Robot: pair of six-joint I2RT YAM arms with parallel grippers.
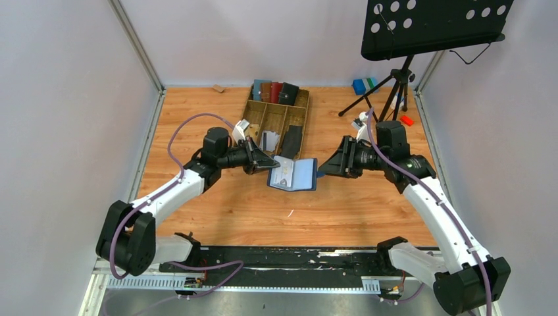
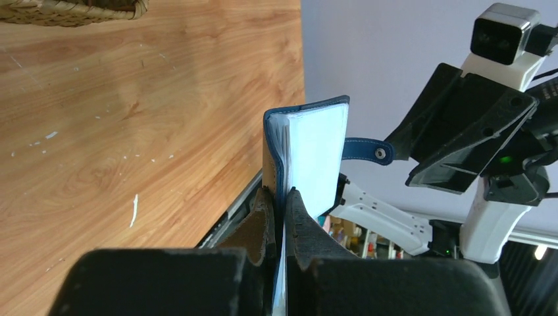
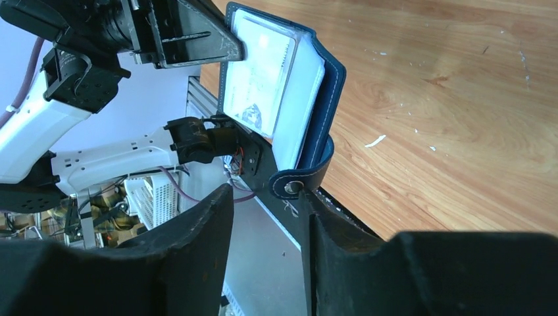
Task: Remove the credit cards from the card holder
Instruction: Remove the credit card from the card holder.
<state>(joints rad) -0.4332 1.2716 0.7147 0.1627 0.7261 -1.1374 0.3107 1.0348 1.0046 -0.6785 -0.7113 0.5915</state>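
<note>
Item: card holder (image 1: 299,174). My L gripper (image 2: 281,194) pinches one edge; R gripper (image 3: 265,197) gaping at tab (image 3: 294,186). Risk: it pivots, slips.

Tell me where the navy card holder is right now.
In the top view the card holder hangs open at mid-table, just in front of the wooden tray, clamped in the left gripper, its tab between the open fingers of the right gripper.

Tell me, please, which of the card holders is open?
The navy-blue card holder clamped in the left end effector, pockets showing; the teal, brown, red and black holders stand closed at the wooden tray's far end.
</note>
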